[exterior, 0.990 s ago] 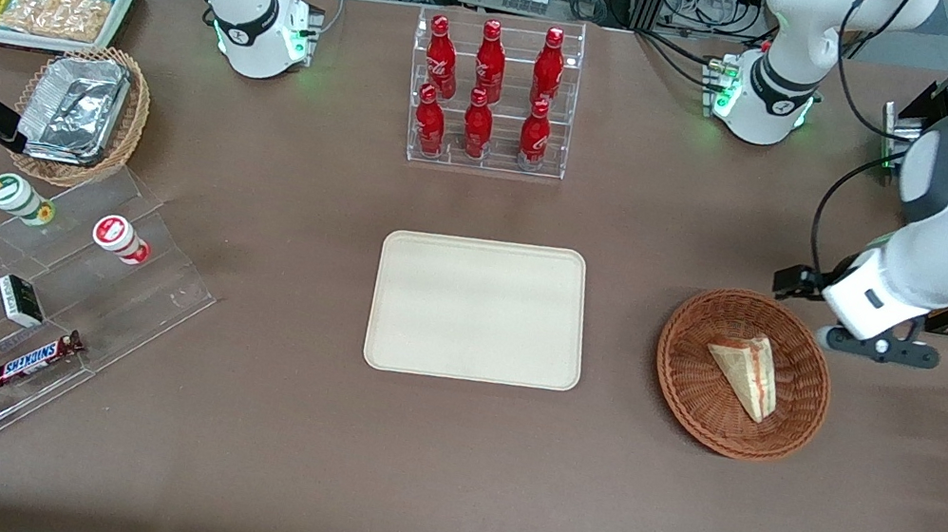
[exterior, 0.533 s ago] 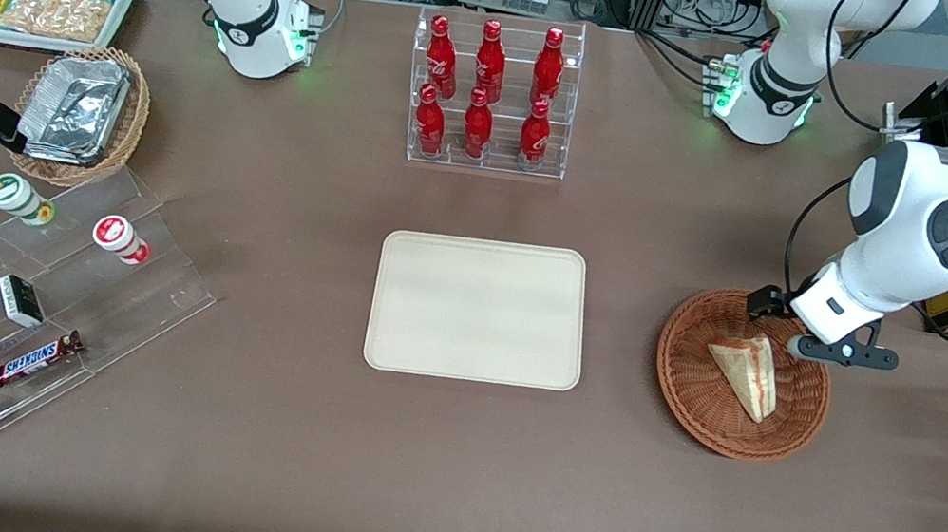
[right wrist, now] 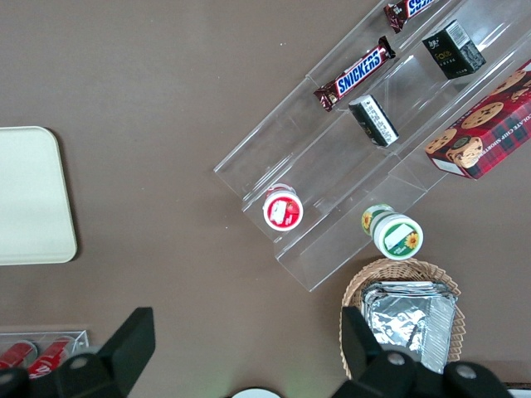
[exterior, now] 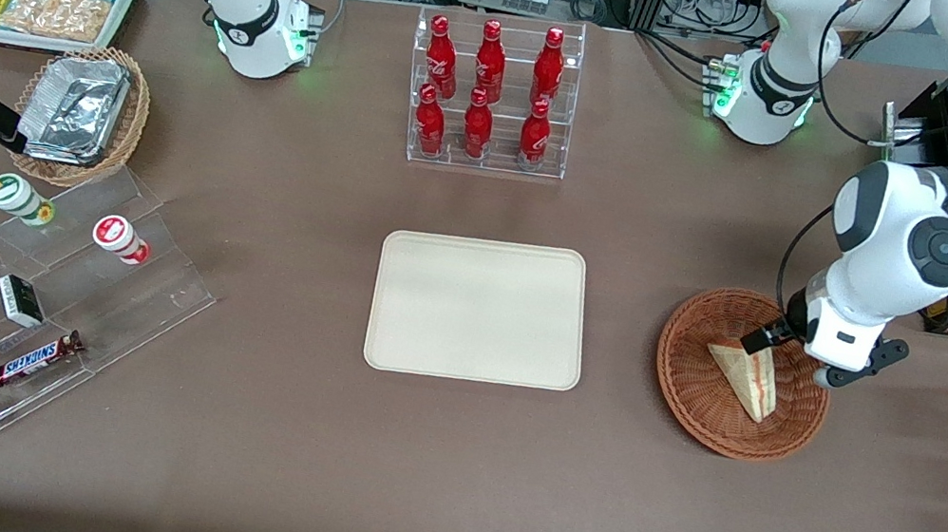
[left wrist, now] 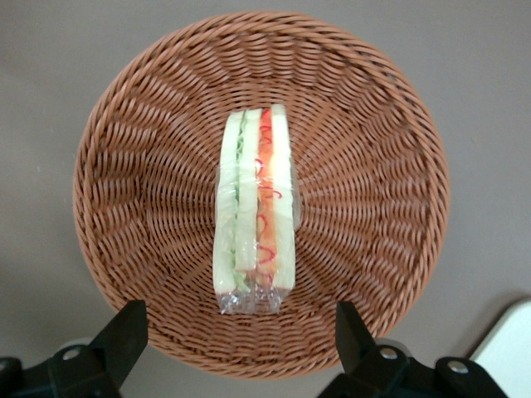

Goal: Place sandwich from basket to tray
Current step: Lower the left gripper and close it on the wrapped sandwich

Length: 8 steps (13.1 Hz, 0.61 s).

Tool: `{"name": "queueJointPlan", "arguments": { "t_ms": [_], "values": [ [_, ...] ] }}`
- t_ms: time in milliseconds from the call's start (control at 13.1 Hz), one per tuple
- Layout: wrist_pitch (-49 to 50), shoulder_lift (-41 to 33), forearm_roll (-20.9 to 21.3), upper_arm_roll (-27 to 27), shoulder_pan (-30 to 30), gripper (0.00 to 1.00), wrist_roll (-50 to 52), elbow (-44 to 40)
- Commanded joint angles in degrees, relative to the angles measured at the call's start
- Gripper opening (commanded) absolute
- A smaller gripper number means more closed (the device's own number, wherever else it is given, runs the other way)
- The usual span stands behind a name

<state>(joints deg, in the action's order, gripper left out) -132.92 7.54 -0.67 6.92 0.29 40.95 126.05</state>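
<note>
Front view: gripper [exterior: 791,358] hangs over the basket [exterior: 694,390], near the table's working-arm end, just above the sandwich [exterior: 749,378] lying in it. Tray [exterior: 479,309] sits mid-table, nothing on it.

Left wrist view: fingers [left wrist: 124,336] spread wide, straddling the sandwich [left wrist: 253,207] with clearance each side; nothing held.

Step looks like pre-grasp approach. Next move: descend straight, close across the wedge's flat faces, gently since the bread will squash.
</note>
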Motion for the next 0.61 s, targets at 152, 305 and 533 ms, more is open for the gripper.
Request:
{"name": "queueJointPlan", "arguments": {
  "t_ms": [152,305,533],
  "values": [
    [-2.77,2.04,0.23,-0.15,-0.12,1.0,5.1,-0.11],
    [-4.1,3.53,0.14,-0.15,-0.03,1.0,5.1,-0.28],
    [-6.46,5.99,0.14,-0.24,0.67,1.0,5.02,-0.9]
  ]
}}
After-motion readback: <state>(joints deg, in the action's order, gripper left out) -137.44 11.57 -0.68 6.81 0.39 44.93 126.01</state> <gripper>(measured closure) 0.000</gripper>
